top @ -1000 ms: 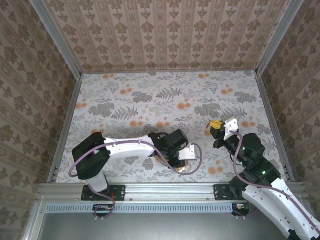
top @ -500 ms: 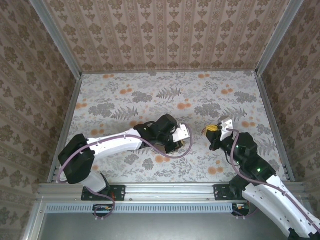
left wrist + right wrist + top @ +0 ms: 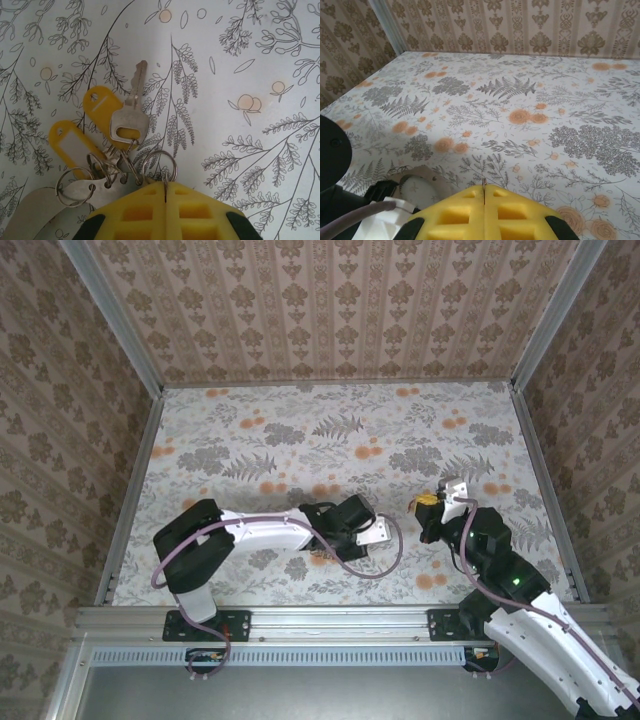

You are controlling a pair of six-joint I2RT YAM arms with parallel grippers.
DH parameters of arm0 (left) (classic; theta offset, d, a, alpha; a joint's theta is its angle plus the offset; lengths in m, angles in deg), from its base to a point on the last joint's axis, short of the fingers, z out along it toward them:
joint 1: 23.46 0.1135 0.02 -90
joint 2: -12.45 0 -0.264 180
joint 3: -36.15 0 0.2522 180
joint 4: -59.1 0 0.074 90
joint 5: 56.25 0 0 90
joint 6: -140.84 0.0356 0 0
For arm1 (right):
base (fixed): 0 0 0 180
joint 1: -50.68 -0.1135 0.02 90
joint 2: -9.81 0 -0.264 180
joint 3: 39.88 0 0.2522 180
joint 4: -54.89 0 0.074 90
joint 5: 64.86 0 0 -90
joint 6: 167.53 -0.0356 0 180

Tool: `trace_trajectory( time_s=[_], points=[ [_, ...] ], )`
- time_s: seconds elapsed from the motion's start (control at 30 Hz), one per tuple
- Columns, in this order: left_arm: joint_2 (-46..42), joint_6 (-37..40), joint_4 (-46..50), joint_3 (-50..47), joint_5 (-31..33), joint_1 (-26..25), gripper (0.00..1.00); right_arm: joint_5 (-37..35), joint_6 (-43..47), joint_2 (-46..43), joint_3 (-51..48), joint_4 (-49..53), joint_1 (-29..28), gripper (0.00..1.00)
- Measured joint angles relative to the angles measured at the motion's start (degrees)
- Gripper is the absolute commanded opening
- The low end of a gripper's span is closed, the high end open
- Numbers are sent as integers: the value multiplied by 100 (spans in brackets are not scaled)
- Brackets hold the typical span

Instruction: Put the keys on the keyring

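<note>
In the left wrist view my left gripper (image 3: 165, 184) is shut on a steel keyring (image 3: 159, 164) just above the patterned table. Behind that ring hangs a bunch: a silver key (image 3: 131, 117), two yellow tags (image 3: 99, 107) and more small rings (image 3: 75, 181). In the top view the left gripper (image 3: 325, 550) points down at the near middle of the table. My right gripper (image 3: 484, 189) is shut, with a thin metal edge, seemingly a key seen edge-on, pinched between its yellow pads. In the top view the right gripper (image 3: 426, 503) hovers right of the left one.
The floral table (image 3: 330, 440) stretches open behind both grippers, bounded by papered walls (image 3: 330, 310) and metal rails. The left arm's wrist (image 3: 340, 200) shows at the lower left of the right wrist view, close beside the right gripper.
The left arm swung out toward the table's middle, then drew back nearer the front with the bunch. The right gripper sank slightly lower.
</note>
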Motion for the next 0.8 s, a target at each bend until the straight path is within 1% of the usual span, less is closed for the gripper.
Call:
trace_trajectory(
  time_s=[0.47,0.8],
  points=[
    [72,81,192,-4,-472,-186,0,-127,-107,-13,-20,103,382,0],
    [83,81,254,-4,-752,-223,2,42,-240,111,-31,120,817,0]
  ],
)
